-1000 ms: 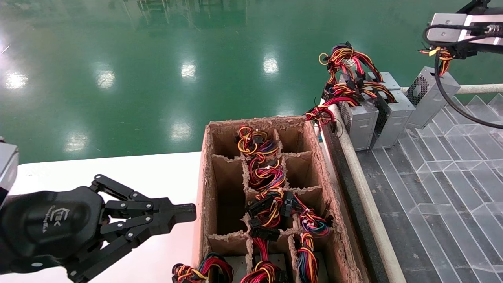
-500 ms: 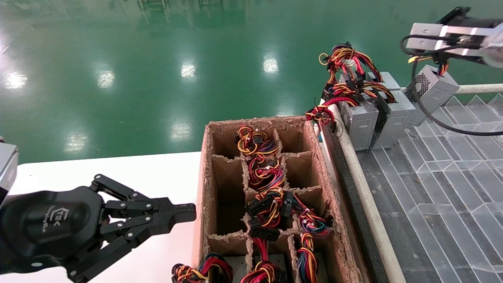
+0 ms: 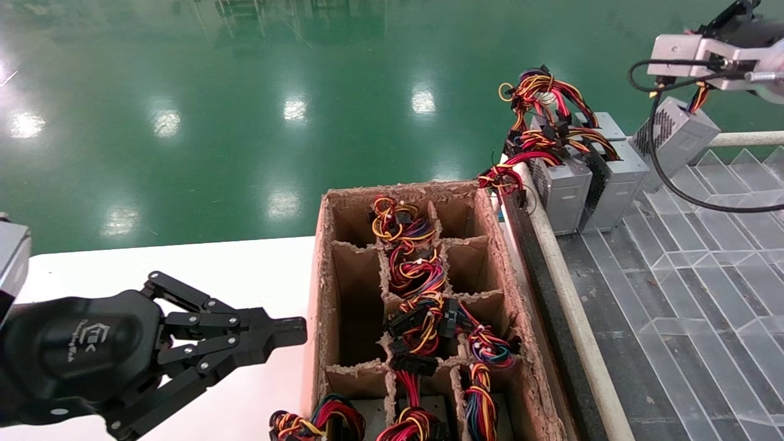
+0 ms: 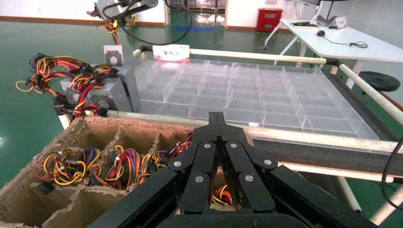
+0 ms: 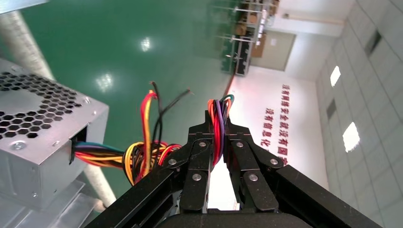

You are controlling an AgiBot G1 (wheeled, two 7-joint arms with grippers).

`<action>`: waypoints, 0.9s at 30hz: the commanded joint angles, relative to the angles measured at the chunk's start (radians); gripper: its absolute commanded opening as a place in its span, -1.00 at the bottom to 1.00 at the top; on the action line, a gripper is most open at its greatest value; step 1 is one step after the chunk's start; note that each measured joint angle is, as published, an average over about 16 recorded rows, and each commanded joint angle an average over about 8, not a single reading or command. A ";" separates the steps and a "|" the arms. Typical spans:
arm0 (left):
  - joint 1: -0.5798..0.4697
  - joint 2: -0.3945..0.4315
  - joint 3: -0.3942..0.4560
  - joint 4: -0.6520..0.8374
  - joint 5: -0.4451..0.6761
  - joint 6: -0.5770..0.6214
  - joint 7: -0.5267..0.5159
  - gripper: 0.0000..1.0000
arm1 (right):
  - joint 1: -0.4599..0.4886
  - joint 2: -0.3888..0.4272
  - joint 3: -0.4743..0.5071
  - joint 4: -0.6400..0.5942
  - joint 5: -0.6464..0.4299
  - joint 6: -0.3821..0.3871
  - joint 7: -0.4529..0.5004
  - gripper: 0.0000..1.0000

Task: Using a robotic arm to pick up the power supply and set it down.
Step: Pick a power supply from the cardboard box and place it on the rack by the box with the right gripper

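At the lower left of the head view the left gripper [image 3: 294, 331] rests over the white worktop [image 3: 245, 263] with its fingers [image 4: 217, 124] pressed together on nothing, just beside the brown cardboard divider box [image 3: 324, 294] that fills the lower middle with bundled wires. Farther back, in the upper right, two broader grey boxes [image 3: 588, 184] stand side by side at the far left corner of the clear compartment tray [image 3: 704, 275]. In the far upper right corner the right gripper [image 5: 218, 128] has its fingers closed on the coloured wires [image 5: 142, 156] of the power supply [image 3: 677, 138] — the small grey box rests tilted beneath it, vent side toward the camera, on the tray's far edge by the white rail [image 3: 747, 138].
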 commanded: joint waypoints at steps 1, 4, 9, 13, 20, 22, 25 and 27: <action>0.000 0.000 0.000 0.000 0.000 0.000 0.000 -1.00 | -0.004 -0.003 0.006 0.007 0.008 0.023 -0.001 -1.00; 0.000 0.000 0.000 0.000 0.000 0.000 0.000 -1.00 | -0.005 -0.019 0.003 -0.004 0.004 0.028 -0.005 -1.00; 0.000 0.000 0.000 0.000 0.000 0.000 0.000 -1.00 | -0.009 -0.036 -0.006 -0.025 -0.008 0.037 -0.012 -1.00; 0.000 0.000 0.000 0.000 0.000 0.000 0.000 -1.00 | -0.016 -0.036 -0.015 -0.045 -0.020 0.076 -0.015 -1.00; 0.000 0.000 0.000 0.000 0.000 0.000 0.000 -1.00 | -0.026 -0.030 -0.029 -0.065 -0.039 0.146 -0.018 -1.00; 0.000 0.000 0.000 0.000 0.000 0.000 0.000 -1.00 | -0.031 -0.032 -0.031 -0.061 -0.042 0.156 -0.019 -1.00; 0.000 0.000 0.000 0.000 0.000 0.000 0.000 -1.00 | -0.040 -0.036 -0.033 -0.050 -0.045 0.165 -0.021 -1.00; 0.000 0.000 0.000 0.000 0.000 0.000 0.000 -1.00 | -0.048 -0.041 -0.034 -0.038 -0.046 0.172 -0.023 -1.00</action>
